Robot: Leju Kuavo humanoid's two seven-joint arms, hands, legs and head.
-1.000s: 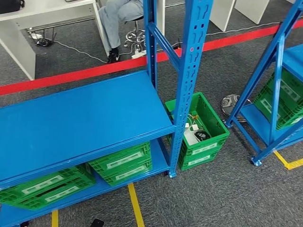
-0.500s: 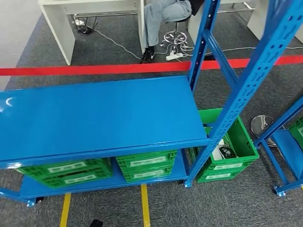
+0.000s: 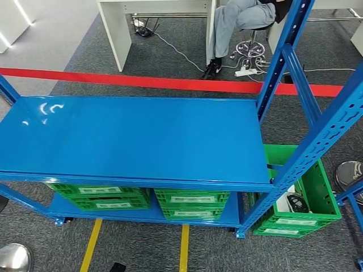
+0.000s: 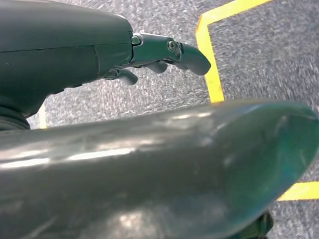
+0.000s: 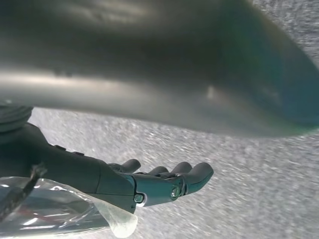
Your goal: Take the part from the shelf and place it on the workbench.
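- Against the earlier head view the whole scene has slid right, so the camera has turned; the blue shelf (image 3: pixel 133 139) now spans the picture, its top board bare.
- Green crates (image 3: pixel 190 204) sit on the low board, another green crate (image 3: pixel 312 190) on the floor at right; their white labels are too small to read.
- The left hand (image 4: pixel 158 52) hangs over grey carpet, fingers (image 4: pixel 188 52) extended, holding nothing.
- The right hand (image 5: pixel 150 184) is empty, fingers extended, with clear plastic beside the wrist.
- A seated person (image 3: pixel 240 22) is far behind the red floor line (image 3: pixel 171 84).
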